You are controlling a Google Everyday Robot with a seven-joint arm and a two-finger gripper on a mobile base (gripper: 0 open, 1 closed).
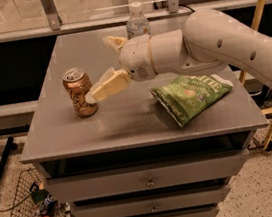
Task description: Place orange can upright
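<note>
The orange can [79, 92] stands upright on the left part of the grey table top [128, 126], with its silver pull-tab top facing up. My gripper [100, 68] is open just to the right of the can, with nothing in it. Its near finger [108, 85] points at the can's right side, with the tip right next to it; I cannot tell if they touch. The far finger [114, 43] sits further back, clear of the can.
A clear plastic water bottle [137, 23] stands at the back of the table behind my wrist. A green chip bag [190, 95] lies on the right half. Drawers are below the top. A wire basket [36, 210] with clutter sits on the floor at the left.
</note>
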